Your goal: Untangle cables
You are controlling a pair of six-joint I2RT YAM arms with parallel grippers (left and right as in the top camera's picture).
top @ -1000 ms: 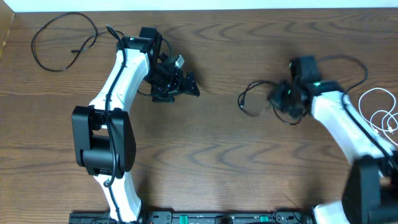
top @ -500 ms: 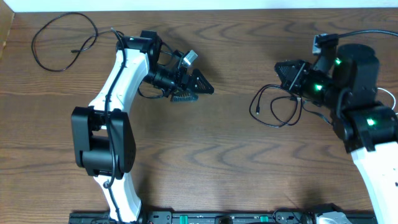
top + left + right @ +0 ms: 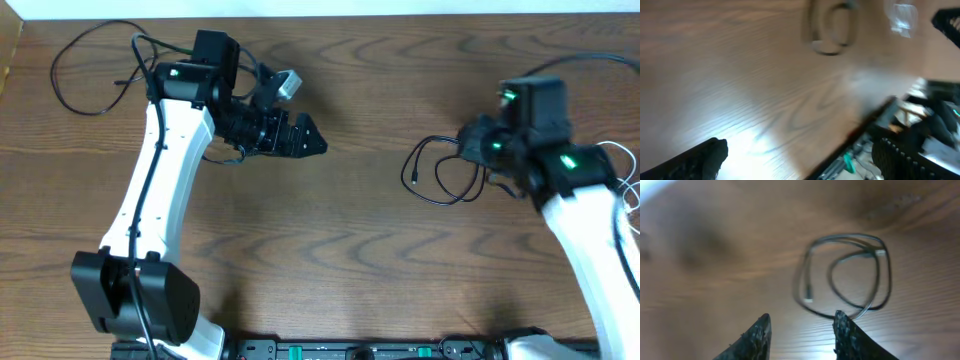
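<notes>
Black cord (image 3: 95,70) loops in the table's (image 3: 350,270) far-left corner, and beside it the left gripper (image 3: 305,138) hangs wide open and empty. Right of centre a second black cord (image 3: 445,175) lies coiled before the right gripper (image 3: 802,322), whose jaws are parted on nothing; a white cord (image 3: 628,185) peeks at the right edge. Light and limp, each probably wants pinching near a plug (image 3: 809,300).

A looped cable (image 3: 95,62) lies far left on the table (image 3: 330,260) — coiled cable (image 3: 443,172) right, third cable (image 3: 629,187) rightmost.

Wooden table (image 3: 350,250) with left black cable (image 3: 54,75), right black cable (image 3: 409,163), white cable (image 3: 630,190) alongside.
</notes>
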